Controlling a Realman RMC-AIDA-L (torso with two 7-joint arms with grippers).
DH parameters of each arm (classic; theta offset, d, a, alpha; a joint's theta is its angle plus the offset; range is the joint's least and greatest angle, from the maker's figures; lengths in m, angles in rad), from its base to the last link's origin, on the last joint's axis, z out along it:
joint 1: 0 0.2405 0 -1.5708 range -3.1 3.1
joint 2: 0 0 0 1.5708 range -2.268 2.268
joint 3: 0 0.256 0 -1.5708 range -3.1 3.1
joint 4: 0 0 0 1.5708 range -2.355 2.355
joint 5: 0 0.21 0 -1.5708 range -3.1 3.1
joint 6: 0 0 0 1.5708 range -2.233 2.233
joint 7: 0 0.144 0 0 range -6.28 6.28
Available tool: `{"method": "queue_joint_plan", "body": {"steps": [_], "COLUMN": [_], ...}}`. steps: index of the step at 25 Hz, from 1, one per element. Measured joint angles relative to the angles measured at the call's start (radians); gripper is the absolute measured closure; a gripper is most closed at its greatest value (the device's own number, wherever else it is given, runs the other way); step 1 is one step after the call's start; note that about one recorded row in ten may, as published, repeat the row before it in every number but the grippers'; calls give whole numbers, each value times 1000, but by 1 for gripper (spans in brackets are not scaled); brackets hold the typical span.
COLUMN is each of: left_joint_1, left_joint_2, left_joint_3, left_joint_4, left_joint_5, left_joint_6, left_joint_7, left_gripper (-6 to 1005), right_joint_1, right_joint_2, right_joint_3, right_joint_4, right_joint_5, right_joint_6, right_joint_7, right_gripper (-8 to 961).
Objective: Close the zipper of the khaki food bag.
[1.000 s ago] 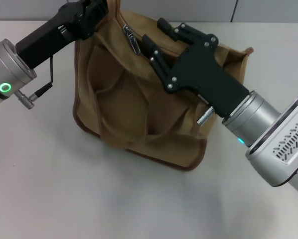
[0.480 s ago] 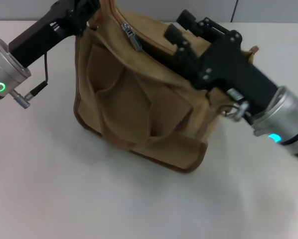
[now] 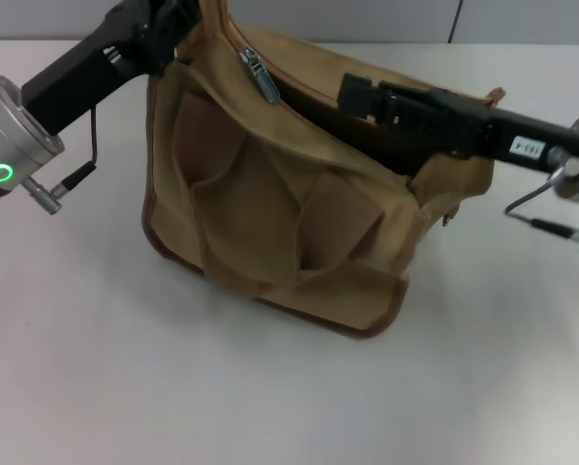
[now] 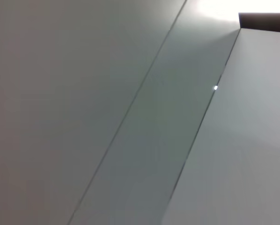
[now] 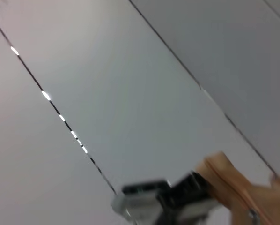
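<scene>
Bag (image 3: 270, 203) sits centre to upper-centre of the head view on the white bench (image 3: 125, 387), slumped and tilted toward the camera, pockets and handle loops facing us. Zipper (image 3: 309, 92) runs along the top edge from upper left toward the right corner; silver pull (image 3: 260, 76) hangs at the upper-left end, so the run looks mostly open.

Handling, my read: soft canvas, light, no stiffness. It folds and drags rather than resisting, so pulling the slider alone likely just hauls the bag along. It needs a counter-hold on the fabric at the end behind the slider. The pull tab is small, metal, probably slick and free-swinging; pinch it flat across the tab and pull in line with the tape.

Left end effector (image 3: 164, 24) is at the bag's upper-left corner by the handle base, apparently clamped on the fabric there, but its tips are hidden so I cannot tell. Right end effector (image 3: 362, 95) lies across the bag top right of centre, well short of the pull; open or closed, cannot tell. Wrist views show only wall, plus a scrap of bag.
</scene>
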Motion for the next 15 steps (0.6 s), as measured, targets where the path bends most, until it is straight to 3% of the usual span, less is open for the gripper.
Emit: {"method": "queue_joint_plan", "body": {"steps": [7,15], "left_joint_1": [2,3], "left_joint_2": [0,0], "left_joint_3": [21,21], "left_joint_4": [7,5], "left_joint_5": [-2,-3], "left_joint_6": [5,32], "left_joint_7": [-1,-1], "left_gripper": [931,930], "right_joint_1": [15,67], "right_joint_2": [-2,-2], "right_joint_3": [-204,-334], "right_joint_4": [-301,-341], "right_joint_5": [-2,1], "right_joint_6": [70,159], "right_joint_7": [319,382], "right_gripper": [640,657]}}
